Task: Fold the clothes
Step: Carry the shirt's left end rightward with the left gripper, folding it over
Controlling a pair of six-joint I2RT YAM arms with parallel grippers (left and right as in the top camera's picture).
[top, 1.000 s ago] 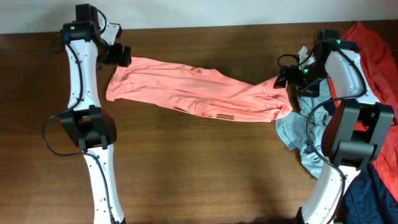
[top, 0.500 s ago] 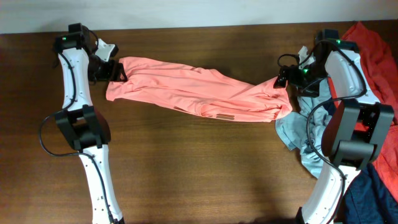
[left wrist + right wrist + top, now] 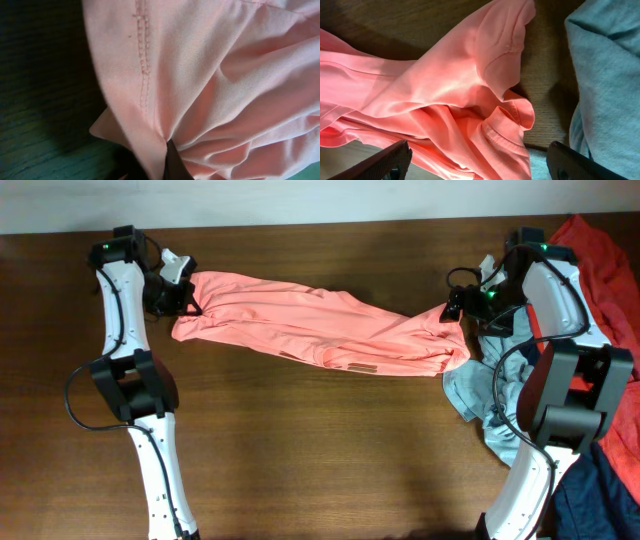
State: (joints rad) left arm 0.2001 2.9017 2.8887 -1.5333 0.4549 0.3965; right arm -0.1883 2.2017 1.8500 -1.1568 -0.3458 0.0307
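Observation:
A salmon-pink shirt (image 3: 320, 325) lies stretched in a rumpled band across the back of the brown table (image 3: 320, 450). My left gripper (image 3: 181, 299) is at the shirt's left end, shut on a pinch of its hemmed edge. In the left wrist view the pink fabric (image 3: 225, 75) bunches into folds where the left gripper (image 3: 167, 160) bites. My right gripper (image 3: 456, 308) hovers over the shirt's right end. In the right wrist view the right gripper (image 3: 480, 165) stands open, its two dark fingertips (image 3: 390, 161) wide apart on either side of the pink collar area (image 3: 505, 135).
A pale grey-blue garment (image 3: 480, 395) lies crumpled under the right arm, also seen as grey-blue cloth (image 3: 605, 60) beside the shirt. A red garment (image 3: 600, 250) sits at the back right corner and a navy one (image 3: 600, 490) at the front right.
My left gripper swung down onto the shirt's left end and shut on its edge, tugging that end slightly. The right arm has not moved.

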